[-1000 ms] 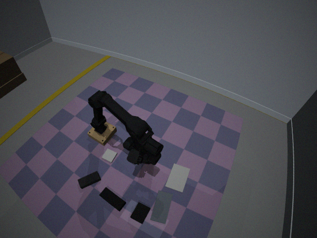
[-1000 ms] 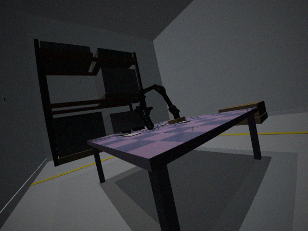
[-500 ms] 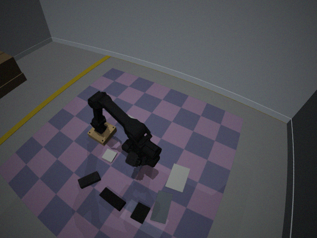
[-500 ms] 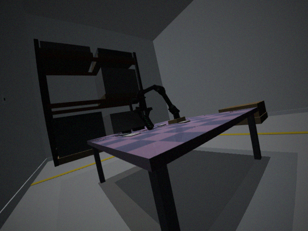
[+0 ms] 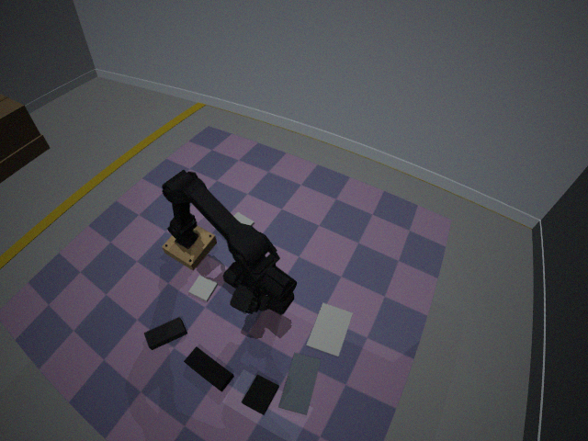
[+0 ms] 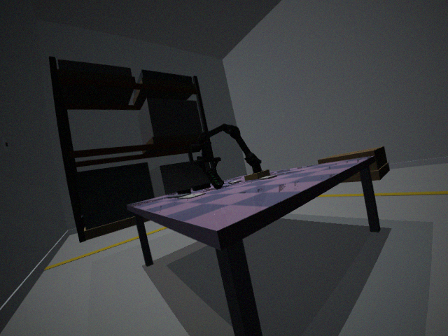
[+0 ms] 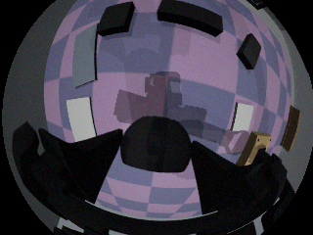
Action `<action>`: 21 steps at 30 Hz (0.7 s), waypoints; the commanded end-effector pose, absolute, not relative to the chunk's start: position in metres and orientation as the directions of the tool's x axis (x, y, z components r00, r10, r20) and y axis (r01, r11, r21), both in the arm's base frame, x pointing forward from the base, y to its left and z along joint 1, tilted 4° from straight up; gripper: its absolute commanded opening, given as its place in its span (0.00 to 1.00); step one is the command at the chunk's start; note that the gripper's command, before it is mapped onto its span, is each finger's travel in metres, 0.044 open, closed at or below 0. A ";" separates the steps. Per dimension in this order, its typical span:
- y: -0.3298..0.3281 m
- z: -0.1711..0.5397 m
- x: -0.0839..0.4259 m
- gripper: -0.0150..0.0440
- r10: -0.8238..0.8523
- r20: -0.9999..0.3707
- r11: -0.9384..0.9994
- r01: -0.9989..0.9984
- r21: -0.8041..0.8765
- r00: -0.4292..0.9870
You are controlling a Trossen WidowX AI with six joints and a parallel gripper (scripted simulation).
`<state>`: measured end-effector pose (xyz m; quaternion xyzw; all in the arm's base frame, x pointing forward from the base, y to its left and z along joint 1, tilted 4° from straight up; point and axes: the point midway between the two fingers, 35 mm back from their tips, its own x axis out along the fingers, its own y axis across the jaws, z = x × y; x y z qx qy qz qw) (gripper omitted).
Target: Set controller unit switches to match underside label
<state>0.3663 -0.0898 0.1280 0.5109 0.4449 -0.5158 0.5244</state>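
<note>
The dark controller unit (image 6: 215, 179) (image 7: 156, 154) is held up on end and tilted, with small green marks along the face toward the exterior camera. My gripper (image 6: 213, 169) (image 7: 158, 140) is shut on it, one finger on each side. In the wrist view only a rounded black end of the unit shows between the fingertips. Its lower end is close to the bench top (image 6: 253, 213); I cannot tell if they touch. In the top view the arm hides most of the grip. The label and the single switch settings cannot be read.
Black modules (image 5: 165, 333) (image 5: 209, 368) (image 5: 260, 393) lie toward the front. A grey plate (image 5: 299, 383) (image 7: 85, 56) and a white plate (image 5: 330, 329) (image 7: 80, 118) lie on one side. A small white plate (image 5: 203, 288) (image 7: 243, 117) lies near the arm's wooden base (image 5: 204, 244).
</note>
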 end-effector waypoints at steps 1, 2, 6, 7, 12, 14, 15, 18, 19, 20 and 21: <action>-0.090 0.120 0.365 0.83 -0.080 -0.995 -0.044 0.997 0.057 0.053; -0.091 0.120 0.365 0.83 -0.080 -0.995 -0.044 0.997 0.057 0.053; -0.093 0.119 0.365 0.83 -0.080 -0.995 -0.044 0.997 0.057 0.053; -0.094 0.118 0.365 0.83 -0.080 -0.995 -0.044 0.997 0.057 0.053; -0.097 0.116 0.365 0.83 -0.081 -0.995 -0.044 0.997 0.057 0.053; -0.099 0.116 0.365 0.83 -0.081 -0.995 -0.044 0.997 0.057 0.053; -0.099 0.115 0.365 0.83 -0.081 -0.995 -0.044 0.997 0.057 0.053; -0.101 0.114 0.365 0.83 -0.081 -0.995 -0.044 0.997 0.057 0.053; -0.102 0.114 0.365 0.83 -0.081 -0.995 -0.044 0.997 0.057 0.053; -0.103 0.113 0.365 0.83 -0.081 -0.995 -0.044 0.997 0.057 0.053; -0.103 0.113 0.365 0.83 -0.081 -0.995 -0.044 0.997 0.057 0.053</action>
